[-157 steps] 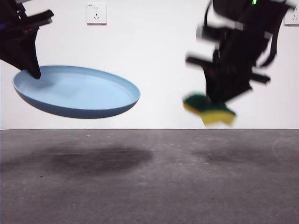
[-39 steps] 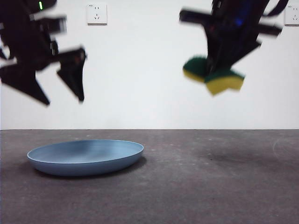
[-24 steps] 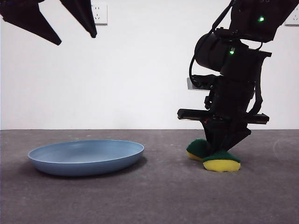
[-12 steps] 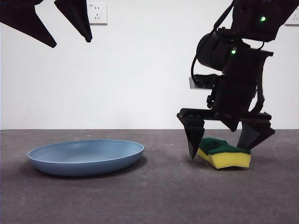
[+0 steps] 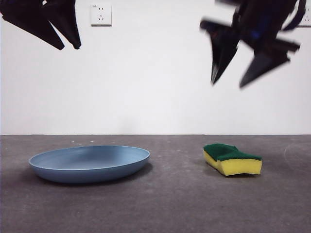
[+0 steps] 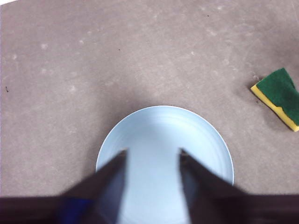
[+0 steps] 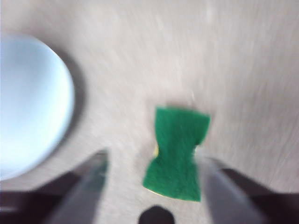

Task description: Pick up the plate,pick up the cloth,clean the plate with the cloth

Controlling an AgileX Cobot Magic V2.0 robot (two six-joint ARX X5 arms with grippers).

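Note:
The light-blue plate lies flat on the grey table at the left; it also shows in the left wrist view and the right wrist view. The cloth, a yellow sponge with a green top, lies on the table at the right, also in the right wrist view and the left wrist view. My left gripper is open and empty, high above the plate. My right gripper is open and empty, blurred, high above the sponge.
A white wall with a socket stands behind the table. Bare grey tabletop lies between and in front of the plate and the sponge.
My right gripper has let go of the sponge and risen well above it; the sponge stays flat on the table. The left gripper has opened and risen. The plate has been set down on the table.

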